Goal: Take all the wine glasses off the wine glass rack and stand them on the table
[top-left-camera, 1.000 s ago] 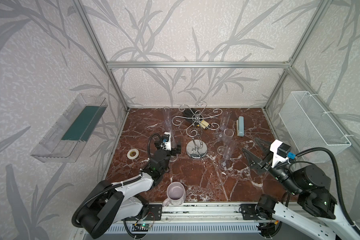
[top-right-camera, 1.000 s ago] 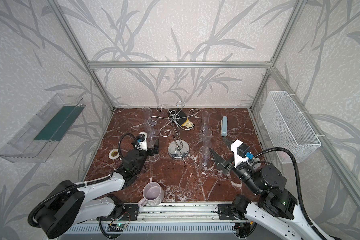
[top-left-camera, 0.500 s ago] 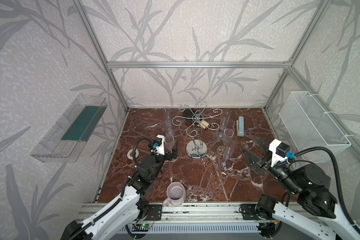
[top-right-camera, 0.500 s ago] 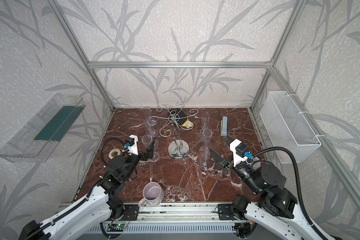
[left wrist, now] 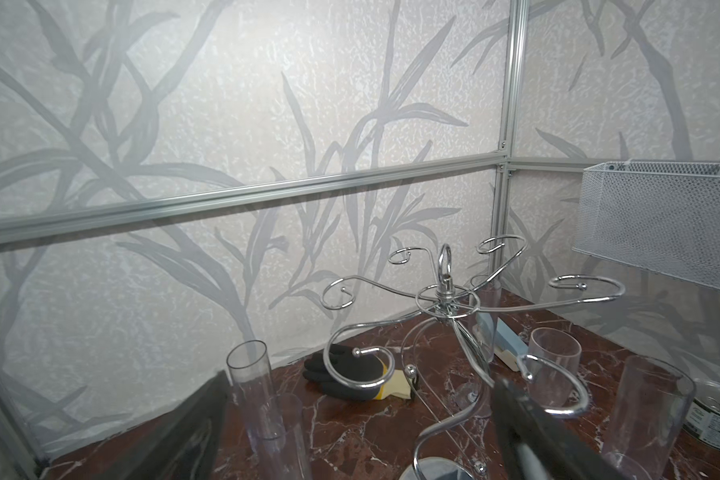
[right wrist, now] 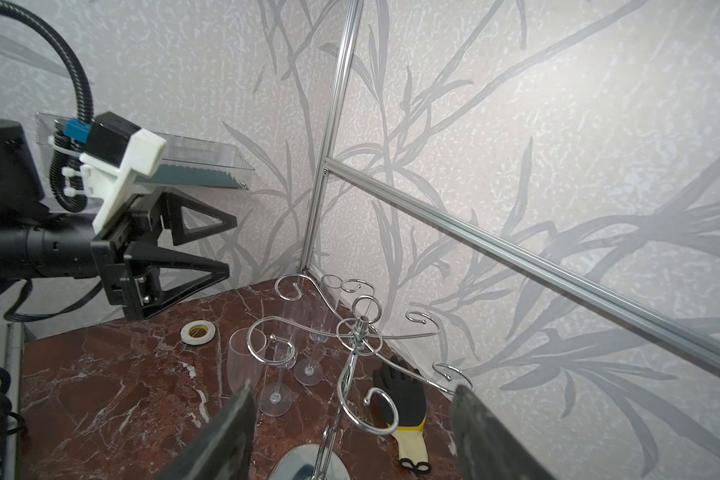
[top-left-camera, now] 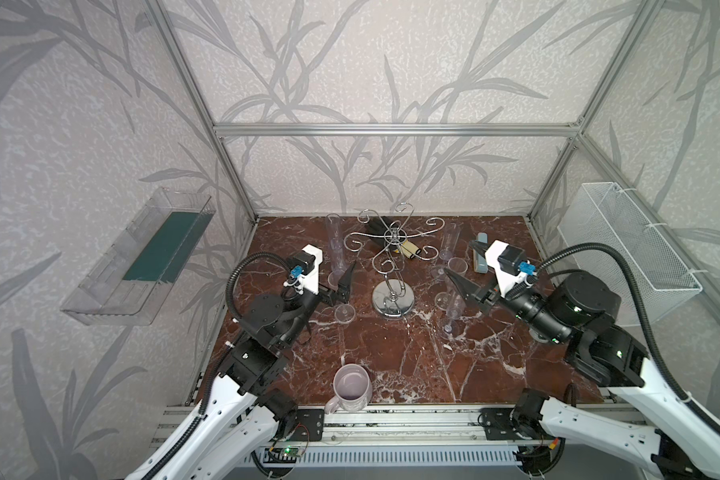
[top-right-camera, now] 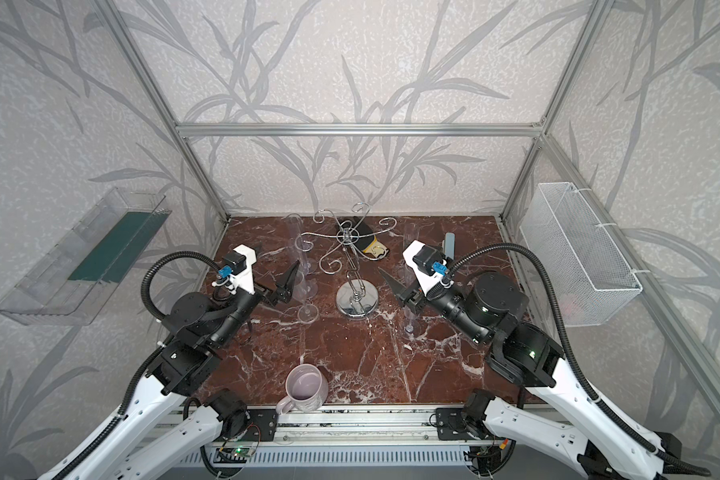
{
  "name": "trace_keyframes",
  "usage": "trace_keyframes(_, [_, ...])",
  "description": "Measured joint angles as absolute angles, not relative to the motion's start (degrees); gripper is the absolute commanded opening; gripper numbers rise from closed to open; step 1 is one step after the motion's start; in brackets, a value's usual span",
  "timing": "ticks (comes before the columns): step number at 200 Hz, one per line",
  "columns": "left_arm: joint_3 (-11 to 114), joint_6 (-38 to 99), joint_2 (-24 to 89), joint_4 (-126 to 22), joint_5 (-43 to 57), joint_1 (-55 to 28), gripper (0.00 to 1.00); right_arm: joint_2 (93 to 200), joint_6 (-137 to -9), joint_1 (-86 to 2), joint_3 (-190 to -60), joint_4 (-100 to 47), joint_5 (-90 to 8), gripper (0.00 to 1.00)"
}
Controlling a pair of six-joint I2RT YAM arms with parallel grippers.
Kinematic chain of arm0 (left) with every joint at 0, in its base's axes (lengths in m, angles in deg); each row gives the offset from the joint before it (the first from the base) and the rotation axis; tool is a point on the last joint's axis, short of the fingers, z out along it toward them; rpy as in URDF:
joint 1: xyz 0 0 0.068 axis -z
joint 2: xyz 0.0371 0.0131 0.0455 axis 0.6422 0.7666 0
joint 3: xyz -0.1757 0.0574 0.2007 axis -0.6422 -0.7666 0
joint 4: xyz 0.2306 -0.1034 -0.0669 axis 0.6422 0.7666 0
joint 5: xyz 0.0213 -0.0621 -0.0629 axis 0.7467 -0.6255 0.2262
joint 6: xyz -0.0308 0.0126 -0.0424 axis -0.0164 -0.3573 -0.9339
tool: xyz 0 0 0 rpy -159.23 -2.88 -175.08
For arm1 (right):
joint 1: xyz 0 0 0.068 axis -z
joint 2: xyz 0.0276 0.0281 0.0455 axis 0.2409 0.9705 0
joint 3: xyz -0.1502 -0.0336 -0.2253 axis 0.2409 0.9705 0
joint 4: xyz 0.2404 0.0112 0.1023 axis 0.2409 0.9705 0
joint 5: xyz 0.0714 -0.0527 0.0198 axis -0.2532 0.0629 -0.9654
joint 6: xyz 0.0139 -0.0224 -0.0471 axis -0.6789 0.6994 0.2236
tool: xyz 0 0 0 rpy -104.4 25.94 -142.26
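Observation:
The chrome wine glass rack (top-left-camera: 393, 300) (top-right-camera: 357, 300) stands mid-table, and the scroll arms that show (left wrist: 445, 299) (right wrist: 360, 332) carry nothing. Clear wine glasses stand upright on the marble on both sides of it: to its left (top-left-camera: 336, 245) (right wrist: 242, 361) and to its right (top-left-camera: 454, 305) (left wrist: 645, 415). My left gripper (top-left-camera: 341, 282) (left wrist: 358, 378) hovers open by the left glasses, holding nothing. My right gripper (top-left-camera: 458, 282) (right wrist: 352, 388) is open beside the right glasses, facing the rack and empty.
A lilac mug (top-left-camera: 352, 388) sits at the front edge. A black-and-yellow glove (top-left-camera: 385, 232) lies behind the rack. A tape roll (right wrist: 198, 332) lies far left, a blue-grey block (top-left-camera: 481, 257) back right. A wire basket (top-left-camera: 628, 249) and a clear tray (top-left-camera: 142, 257) hang on the side walls.
The left arm has risen, its wrist pulled back to the left. The right gripper has moved left and back toward the rack.

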State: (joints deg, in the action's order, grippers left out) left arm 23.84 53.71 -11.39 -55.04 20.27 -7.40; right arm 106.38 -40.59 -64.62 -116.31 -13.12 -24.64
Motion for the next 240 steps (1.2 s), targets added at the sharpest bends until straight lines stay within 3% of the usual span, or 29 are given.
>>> trace_keyframes(22, [26.1,57.5,-11.2,-54.5,23.8,-7.5,0.99,108.2,-39.3,-60.2,-116.9,-13.2,-23.8,0.75])
trace_keyframes(60, [26.6,62.5,-11.5,-53.0,29.9,-11.2,0.99,106.8,-41.6,-42.3,-116.4,-13.4,-24.3,0.75])
trace_keyframes(98, [26.2,61.0,-11.6,-52.5,30.3,-23.6,0.99,103.8,-47.5,-23.9,-109.5,-14.8,-28.1,0.76])
trace_keyframes(132, [20.1,53.5,-11.0,-55.1,28.6,-36.6,0.99,102.3,-53.6,-13.5,-97.4,-18.5,-30.6,0.75])
trace_keyframes(191, [-0.4,45.7,-2.2,-63.7,30.0,-40.1,0.99,103.4,-61.5,-11.2,-70.6,-30.4,-34.2,0.75])
trace_keyframes(240, [-5.1,46.2,10.5,-79.8,28.6,-40.2,0.99,117.1,-62.2,-12.1,-66.0,-45.5,-37.1,0.75])
